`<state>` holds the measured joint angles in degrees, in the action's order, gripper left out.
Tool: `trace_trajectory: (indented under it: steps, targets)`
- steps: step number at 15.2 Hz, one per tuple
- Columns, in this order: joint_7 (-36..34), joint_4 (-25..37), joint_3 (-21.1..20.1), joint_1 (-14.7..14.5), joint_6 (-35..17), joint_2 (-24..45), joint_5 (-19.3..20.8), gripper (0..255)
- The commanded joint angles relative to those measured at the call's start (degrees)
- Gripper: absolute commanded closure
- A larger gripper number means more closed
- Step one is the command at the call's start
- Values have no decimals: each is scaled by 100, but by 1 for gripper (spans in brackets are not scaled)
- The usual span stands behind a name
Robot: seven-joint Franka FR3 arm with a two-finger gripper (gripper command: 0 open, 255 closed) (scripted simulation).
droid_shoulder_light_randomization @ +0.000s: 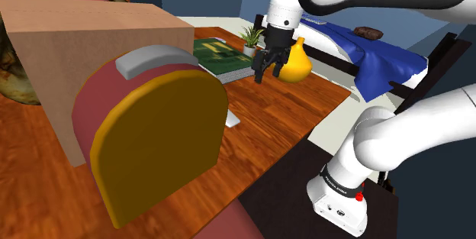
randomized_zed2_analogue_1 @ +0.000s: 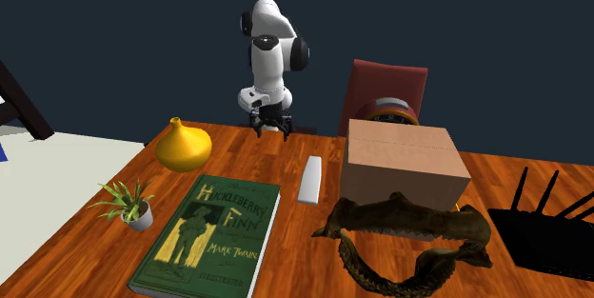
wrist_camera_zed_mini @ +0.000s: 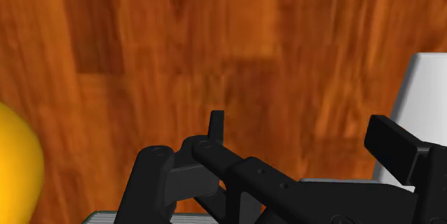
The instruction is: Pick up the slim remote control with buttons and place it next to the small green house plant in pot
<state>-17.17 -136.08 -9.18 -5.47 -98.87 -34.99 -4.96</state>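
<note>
The gripper (randomized_zed2_analogue_1: 270,130) hung over the wooden table (randomized_zed2_analogue_1: 286,158), near the table's far edge in the second exterior view. Its two black fingers were set apart with nothing between them. In the shoulder view it sat just beside the yellow vase (droid_shoulder_light_randomization: 294,62), and in the wrist view the vase's rounded side showed next to one finger, above bare wood.

The remote (randomized_zed2_analogue_1: 310,180) (drawn as a slim pale grey bar, its buttons too small to make out) lay flat on the table, untouched by the gripper. It was between the green book (randomized_zed2_analogue_1: 211,234) and the cardboard box (randomized_zed2_analogue_1: 405,161), closer to the box.

The plant (randomized_zed2_analogue_1: 128,204), a small green tuft in a pale pot, stood on the other side of the book. It was near the table's edge at the second exterior view's left, well apart from the remote.

A toothed jawbone (randomized_zed2_analogue_1: 409,239) lay in front of the box. A black router (randomized_zed2_analogue_1: 547,225) with raised antennae stood at that view's right, and a red chair back (randomized_zed2_analogue_1: 386,82) rose behind the box.
</note>
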Motion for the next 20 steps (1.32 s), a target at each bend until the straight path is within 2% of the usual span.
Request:
trace_trajectory:
  steps: [1,7,12,20]
  targets:
    - [-219,111,-211,-69,-269,316,-99,0]
    - [-799,534,-757,-197,-986,1282,-182,0]
    - [-1330,1063,-1174,-274,-1476,2179,-30,0]
    - [-1370,650,-1224,-281,-2073,2372,10,0]
